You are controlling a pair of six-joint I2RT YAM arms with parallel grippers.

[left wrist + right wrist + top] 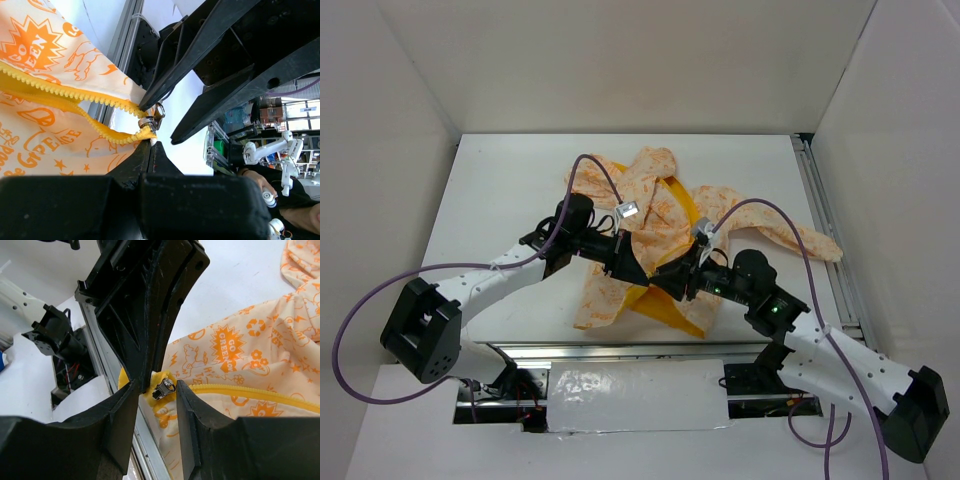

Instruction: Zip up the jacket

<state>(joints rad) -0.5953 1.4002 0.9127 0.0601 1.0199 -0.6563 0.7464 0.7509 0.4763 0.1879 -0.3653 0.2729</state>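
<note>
The left gripper (152, 145) is clamping the bottom end of the yellow zipper (65, 92) on the cream, orange-printed hooded jacket (650, 215) crumpled on the white table (500, 180), while the right gripper (157, 386), fingers released, is straddling the silver metal slider (163, 388), needing a square pinch before pulling.

This looks like a robotics lab: a test cell built around a white table (500, 200). Plain white panels (620, 60) wall the table in at its back and both sides, and an aluminium rail (825, 230) runs along its right edge. The left arm (490, 275) and right arm (840, 360) are bolted at its near edge, trailing purple cables (760, 204). Beyond the table, the left wrist view catches cluttered shelving (235, 120), a small white robot arm (270, 147) and a person's hand (257, 182).
</note>
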